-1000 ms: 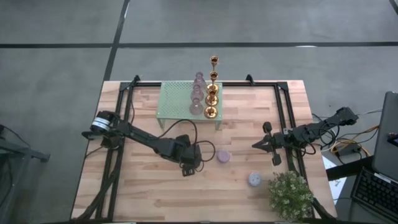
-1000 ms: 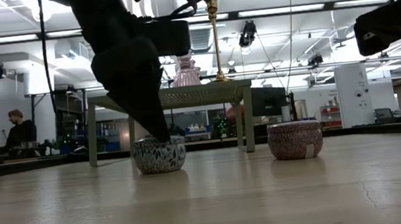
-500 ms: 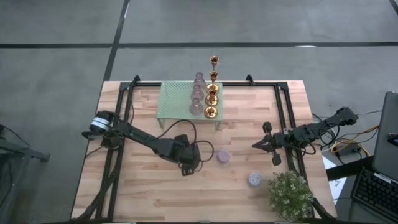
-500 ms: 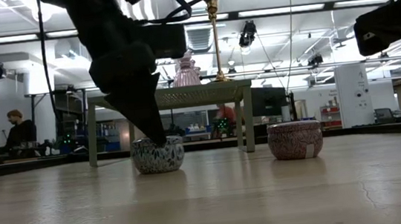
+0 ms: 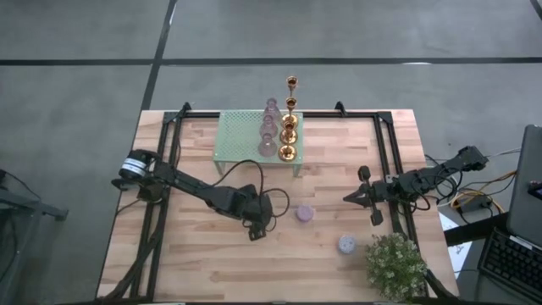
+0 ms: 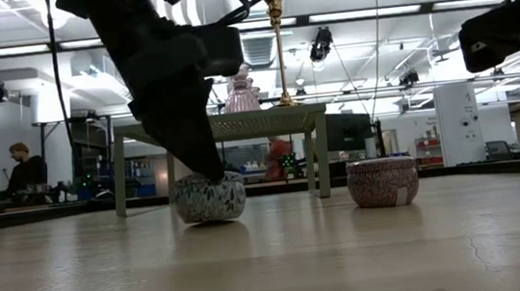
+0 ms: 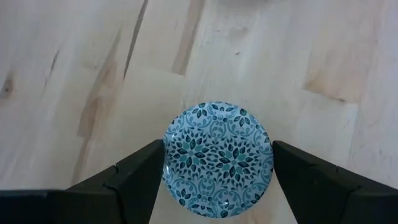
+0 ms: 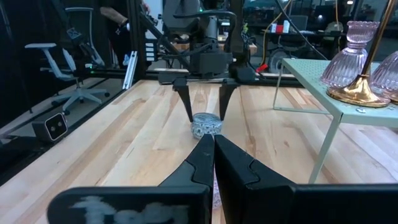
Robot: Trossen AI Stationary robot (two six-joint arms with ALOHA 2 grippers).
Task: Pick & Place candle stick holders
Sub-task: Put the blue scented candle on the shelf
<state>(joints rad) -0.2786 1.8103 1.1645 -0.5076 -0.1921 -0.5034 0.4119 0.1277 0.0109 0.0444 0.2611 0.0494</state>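
1. The blue patterned holder (image 7: 218, 160) sits on the desk (image 5: 203, 263), slightly tilted, between the open left claw (image 7: 217, 171) fingers.
2. A lilac holder (image 5: 304, 213) and a grey-blue holder (image 5: 346, 245) wait nearby.
3. The rack (image 5: 241, 135) carries 2 rows, pink glass holders (image 5: 268, 127) and gold holders (image 5: 289, 119).
4. The right claw (image 8: 213, 142) idles closed, clear of the work.

Tall holders (image 5: 289, 127) on rack (image 5: 241, 135) at table's far edge; squat holder (image 7: 217, 160) between left hand (image 7: 217, 168) fingers; plant (image 5: 395, 264) near right corner.
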